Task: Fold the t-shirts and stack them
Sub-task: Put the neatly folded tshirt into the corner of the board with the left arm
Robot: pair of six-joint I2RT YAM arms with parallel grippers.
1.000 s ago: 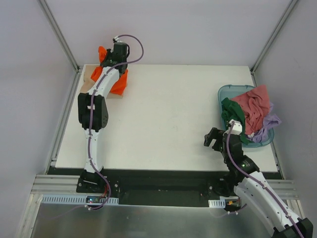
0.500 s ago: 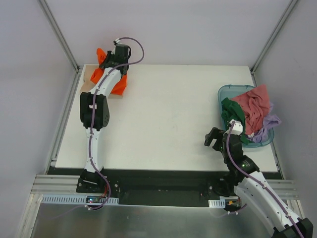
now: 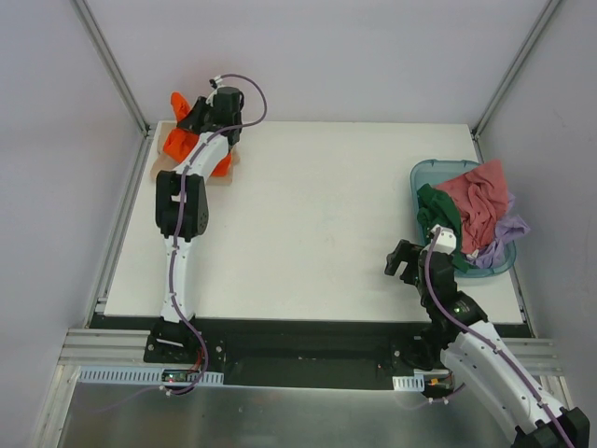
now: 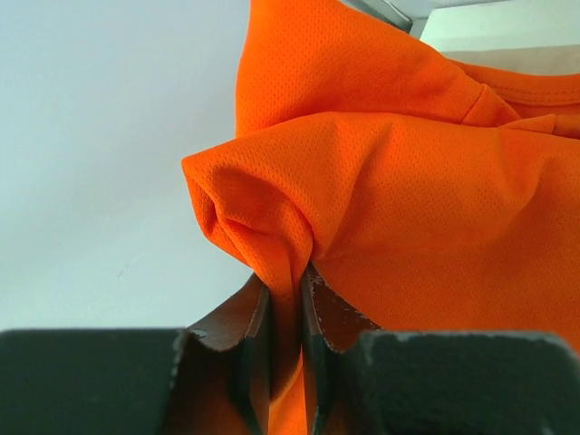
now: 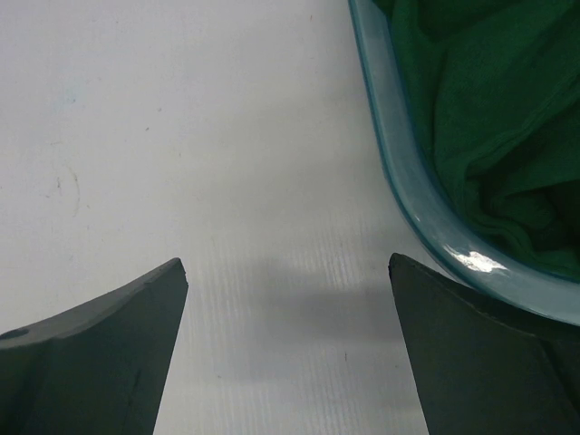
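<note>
My left gripper (image 3: 191,119) is at the table's far left corner, shut on a fold of the bright orange t-shirt (image 3: 177,142). In the left wrist view the gripper (image 4: 286,304) pinches the orange cloth (image 4: 408,172) between both pads. The orange shirt lies on a tan-beige shirt (image 3: 162,167), mostly hidden under it and the arm. Pink (image 3: 478,201), dark green (image 3: 438,213) and lilac (image 3: 508,229) garments are heaped in the teal tub (image 3: 429,172). My right gripper (image 3: 403,259) is open and empty over bare table just left of the tub; it shows in the right wrist view (image 5: 286,344) beside the dark green cloth (image 5: 480,109).
The teal tub's rim (image 5: 399,172) curves close to my right gripper's right finger. Metal frame posts (image 3: 112,65) stand at the back corners. The white table (image 3: 308,215) spans between the two arms.
My left gripper has pulled the orange shirt slightly further left, at the table's far left corner. The right arm has not moved.
</note>
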